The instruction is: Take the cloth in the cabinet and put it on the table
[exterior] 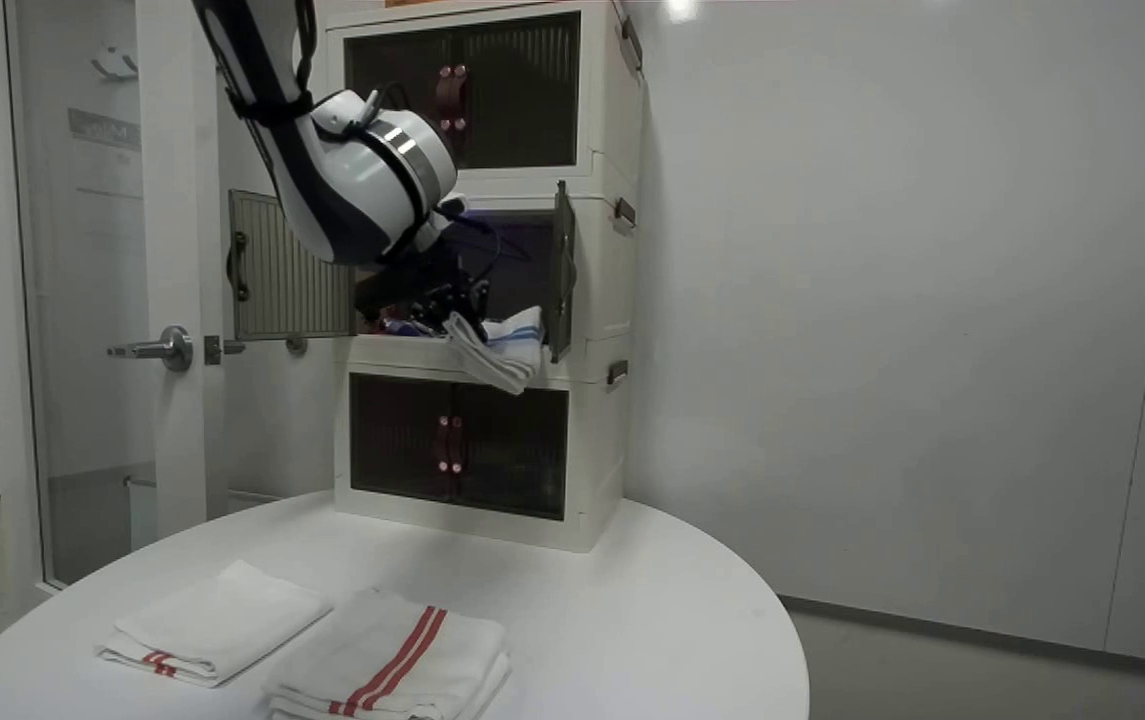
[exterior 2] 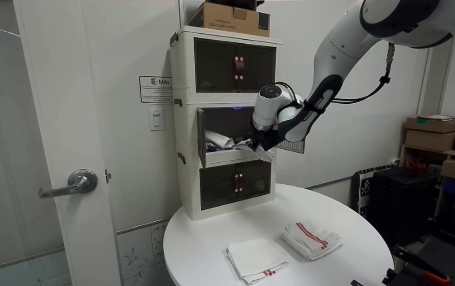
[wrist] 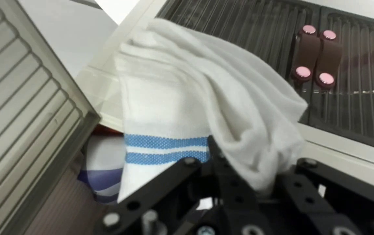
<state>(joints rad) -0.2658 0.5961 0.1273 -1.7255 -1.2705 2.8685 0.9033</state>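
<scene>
We have the pincer (wrist: 255, 176) closed on a bunched fold of the blue-striped cloth (wrist: 165, 107).
It lies outward from the pincer, over the middle sill (exterior: 397, 353) of the cabinet (exterior: 605, 270), close beside an open door (exterior: 562, 270); we judge it should come straight out, then down to bare table (exterior: 652, 600) near two red-striped cloths (exterior: 387, 655).

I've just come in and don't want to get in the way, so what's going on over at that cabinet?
A robot arm is handling a white cloth with blue stripes; its hand is closed on a bunched part of it. The cloth is at the open middle compartment of the cabinet, hanging out past the front edge, and is not yet on the table. Two folded red-striped cloths lie there. Whether any of the held cloth rests on the edge is hard to tell.
</scene>
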